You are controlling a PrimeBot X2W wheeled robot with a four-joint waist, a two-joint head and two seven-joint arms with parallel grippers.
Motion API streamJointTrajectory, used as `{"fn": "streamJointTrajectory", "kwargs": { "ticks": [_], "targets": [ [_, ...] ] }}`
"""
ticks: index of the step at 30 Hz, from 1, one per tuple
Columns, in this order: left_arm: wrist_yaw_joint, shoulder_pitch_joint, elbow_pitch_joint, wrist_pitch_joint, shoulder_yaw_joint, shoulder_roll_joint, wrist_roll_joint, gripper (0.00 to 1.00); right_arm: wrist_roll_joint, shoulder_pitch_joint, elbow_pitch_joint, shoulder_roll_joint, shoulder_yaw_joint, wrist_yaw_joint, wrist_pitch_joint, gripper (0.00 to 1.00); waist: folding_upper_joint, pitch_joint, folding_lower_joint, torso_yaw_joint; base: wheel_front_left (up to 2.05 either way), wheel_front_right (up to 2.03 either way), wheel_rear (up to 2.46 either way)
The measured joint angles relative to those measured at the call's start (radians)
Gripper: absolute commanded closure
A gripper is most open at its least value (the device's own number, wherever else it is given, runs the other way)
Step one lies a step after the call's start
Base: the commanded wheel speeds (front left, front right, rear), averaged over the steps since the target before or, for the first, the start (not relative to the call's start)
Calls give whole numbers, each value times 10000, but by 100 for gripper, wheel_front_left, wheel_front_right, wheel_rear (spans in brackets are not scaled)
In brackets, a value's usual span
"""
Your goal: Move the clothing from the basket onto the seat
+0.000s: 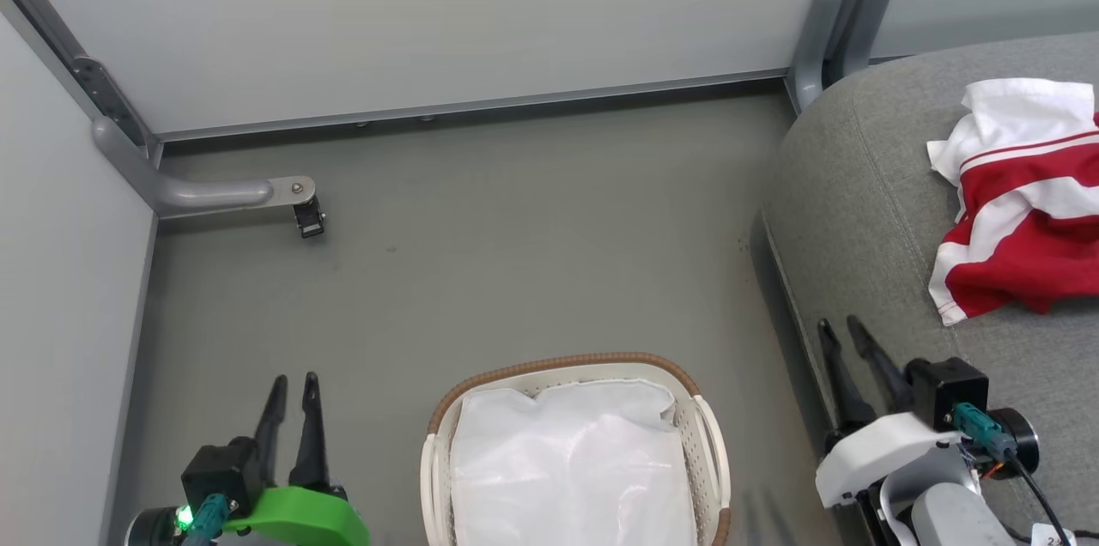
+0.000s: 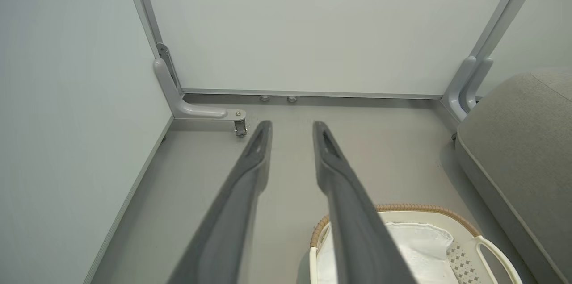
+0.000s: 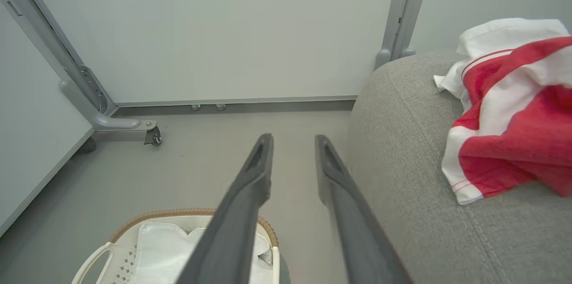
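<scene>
Basket (image 1: 709,443) holds white plastic sheet (image 1: 571,469); clothing (image 1: 1026,220) on seat (image 1: 859,211).

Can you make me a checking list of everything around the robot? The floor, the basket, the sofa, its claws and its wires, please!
Surface: plain grey floor with a few faint marks.
Job's things: red-and-white fabric clothing lies crumpled on the big grey woven sofa seat. The oval white plastic basket with brown woven rim stands on the floor, and no red fabric is seen in it.
Clutter: thin white plastic sheet covering the basket's inside.
Grippers: left gripper open, holding nothing, left of the basket. Right gripper open, holding nothing, at the seat's edge.
Cables: black cable at the right wrist.
Surroundings: pale wall panels on grey metal frame feet.
</scene>
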Motion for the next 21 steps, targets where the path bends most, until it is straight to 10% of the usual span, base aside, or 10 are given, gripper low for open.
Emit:
{"fn": "streamJointTrajectory", "kwargs": {
  "ticks": [21],
  "targets": [
    [-107, 8, 67, 922, 355, -36, -3285, 100, 3352, 235, -27, 107, -343, 0, 918, 100, 0, -142, 0, -10, 0, 0, 0]
  ]
}}
